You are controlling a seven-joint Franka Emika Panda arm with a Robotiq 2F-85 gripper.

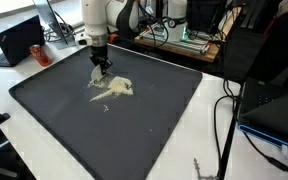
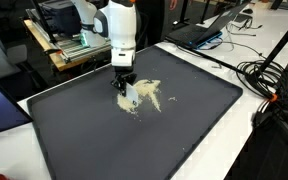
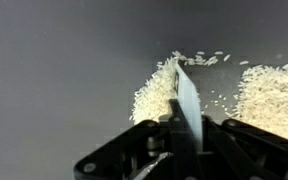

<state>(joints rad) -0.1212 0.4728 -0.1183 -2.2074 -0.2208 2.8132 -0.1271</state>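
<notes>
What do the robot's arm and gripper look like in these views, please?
The arm has rounded, glossy white segments with dark bands at the joints, seen in both exterior views. Its wrist ends in a black gripper with blocky, angular fingers seen close in the wrist view. No markings are legible.

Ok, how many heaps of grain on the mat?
2. In the wrist view, one heap lies against the left of the white card in the gripper, the other heap to its right. Loose grains lie between; more may hide under the gripper.
</notes>
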